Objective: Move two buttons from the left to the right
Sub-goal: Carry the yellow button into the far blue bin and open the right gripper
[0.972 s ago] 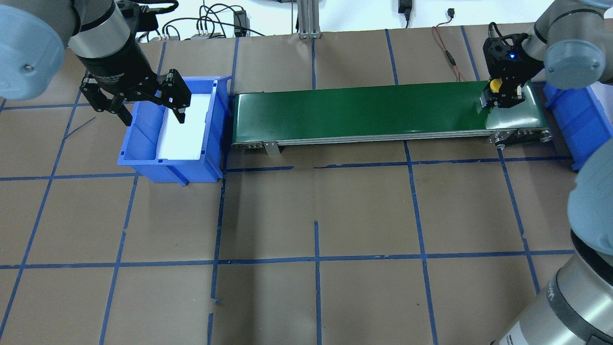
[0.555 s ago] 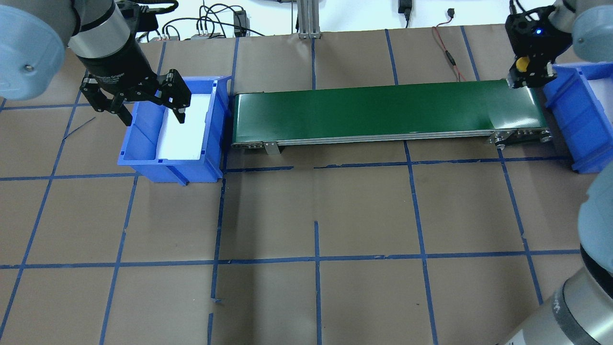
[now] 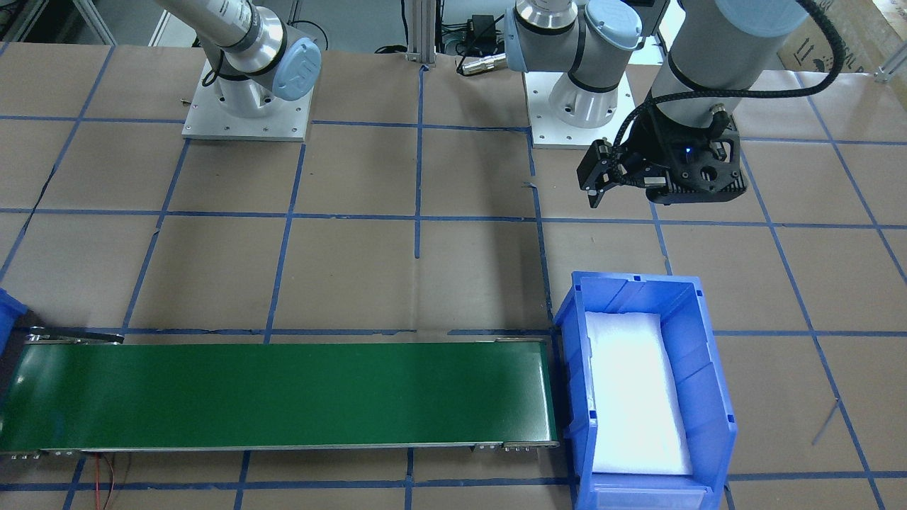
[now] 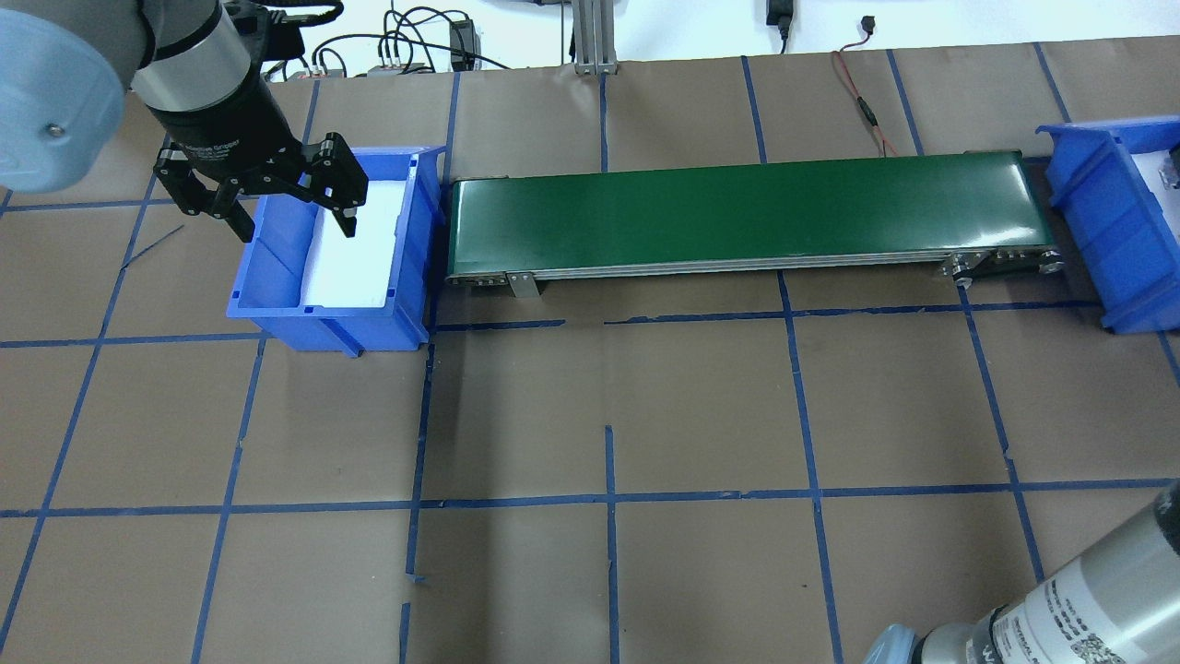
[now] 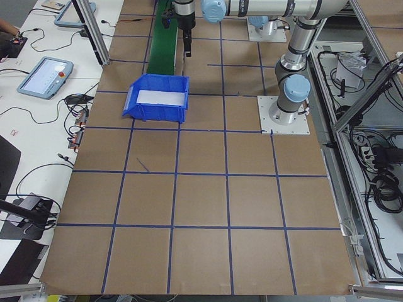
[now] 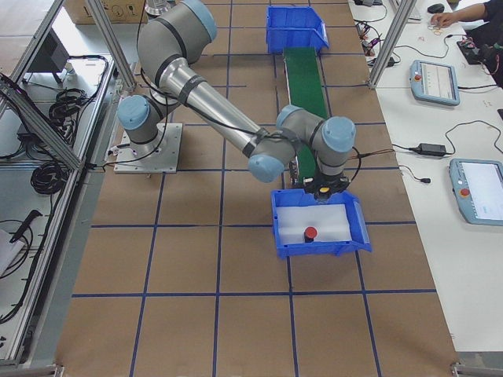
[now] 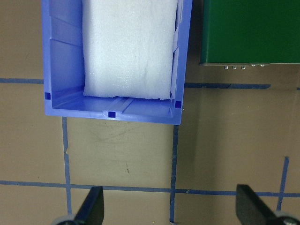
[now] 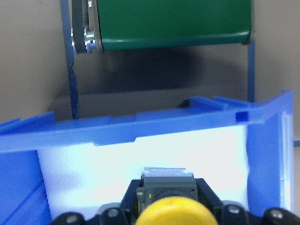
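The yellow button (image 8: pixel 171 214) sits between my right gripper's (image 8: pixel 166 190) fingers, which are shut on its grey body. It hangs above the white foam of the right blue bin (image 8: pixel 140 129). In the exterior right view the right gripper (image 6: pixel 324 188) is over that bin (image 6: pixel 314 250), and the red button (image 6: pixel 310 233) stands upright on its foam. My left gripper (image 4: pixel 295 221) is open and empty high in front of the left blue bin (image 4: pixel 323 323). Its fingertips (image 7: pixel 91 211) show spread wide in the left wrist view.
A green conveyor belt (image 4: pixel 737 212) runs between the two bins, with nothing on it. The left bin (image 3: pixel 708 397) holds only white foam. Cables lie along the table's far edge (image 4: pixel 415 46). The right arm's forearm (image 4: pixel 1088 599) crosses the near right corner.
My right gripper carried the yellow button off the conveyor's right end, rightward over the right bin and out of the overhead view. The left arm has not moved.
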### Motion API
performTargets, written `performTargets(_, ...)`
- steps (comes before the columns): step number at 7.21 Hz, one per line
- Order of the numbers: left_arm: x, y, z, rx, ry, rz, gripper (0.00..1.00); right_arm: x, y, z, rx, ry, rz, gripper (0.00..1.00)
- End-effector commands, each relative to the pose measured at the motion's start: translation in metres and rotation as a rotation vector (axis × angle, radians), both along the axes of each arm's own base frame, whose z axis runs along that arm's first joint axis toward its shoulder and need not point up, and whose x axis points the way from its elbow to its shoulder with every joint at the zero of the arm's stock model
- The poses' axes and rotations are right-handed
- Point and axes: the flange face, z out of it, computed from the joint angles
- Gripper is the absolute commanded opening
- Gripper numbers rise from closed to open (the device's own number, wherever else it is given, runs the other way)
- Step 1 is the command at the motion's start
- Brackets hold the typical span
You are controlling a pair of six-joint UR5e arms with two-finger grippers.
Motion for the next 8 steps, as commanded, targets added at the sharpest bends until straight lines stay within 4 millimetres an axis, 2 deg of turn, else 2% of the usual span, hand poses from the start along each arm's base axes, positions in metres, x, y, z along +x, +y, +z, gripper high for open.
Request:
performTargets(1, 0.0, 0.0, 0.0, 0.0, 0.0, 0.0, 1.0, -0.035, 0.008, -0.072, 0.086, -0.051, 0.007, 0.04)
performTargets(3, 0.0, 0.0, 0.0, 0.0, -0.003, 0.0, 1.0, -0.034, 0.009, -0.084, 0.104, -0.064, 0.007, 0.04)
performTargets(4, 0.0, 0.0, 0.0, 0.002, -0.003, -0.002, 1.0, -0.03, 0.013, -0.084, 0.103, -0.071, 0.006, 0.14)
performTargets(5, 0.0, 0.0, 0.0, 0.0, -0.003, -0.002, 1.0, -0.028, 0.014, -0.086, 0.106, -0.078, 0.0, 0.99)
performTargets(6, 0.0, 0.0, 0.0, 0.0, -0.003, -0.002, 1.0, -0.028, 0.015, -0.084, 0.104, -0.078, 0.0, 1.0)
performTargets(7, 0.0, 0.0, 0.0, 0.0, -0.003, -0.002, 1.0, -0.023, 0.016, -0.059, 0.085, -0.051, 0.003, 1.0)
performTargets(8, 0.0, 0.0, 0.0, 0.0, -0.004, -0.002, 1.0, -0.002, 0.022, -0.014, 0.09, -0.042, 0.012, 1.0)
